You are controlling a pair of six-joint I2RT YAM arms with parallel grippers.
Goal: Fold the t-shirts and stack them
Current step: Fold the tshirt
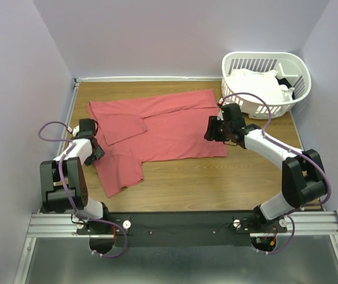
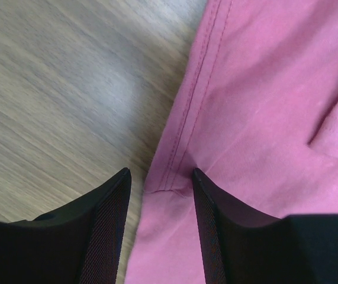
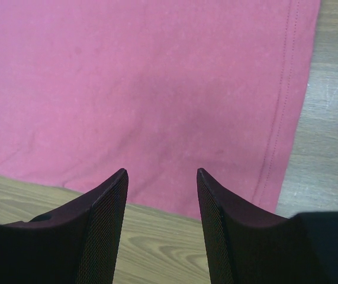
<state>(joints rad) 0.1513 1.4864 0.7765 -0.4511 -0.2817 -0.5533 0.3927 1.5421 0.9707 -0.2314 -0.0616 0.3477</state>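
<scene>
Top view looks down; wrist views sit close over shirt (image 1: 163, 130)

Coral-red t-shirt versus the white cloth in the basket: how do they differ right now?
The coral-red cotton t-shirt lies spread nearly flat; the white t-shirts sit crumpled in a heap. The red one is out on the wooden table; the white ones are inside the white slatted plastic basket. Both are plain soft fabric, unprinted as far as shows.

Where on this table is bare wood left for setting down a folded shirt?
Widest: the near strip of table between the coral-red t-shirt and the mounting rail. A thin strip runs along the back wall. Crowded: far right, with laundry basket and right arm.
</scene>
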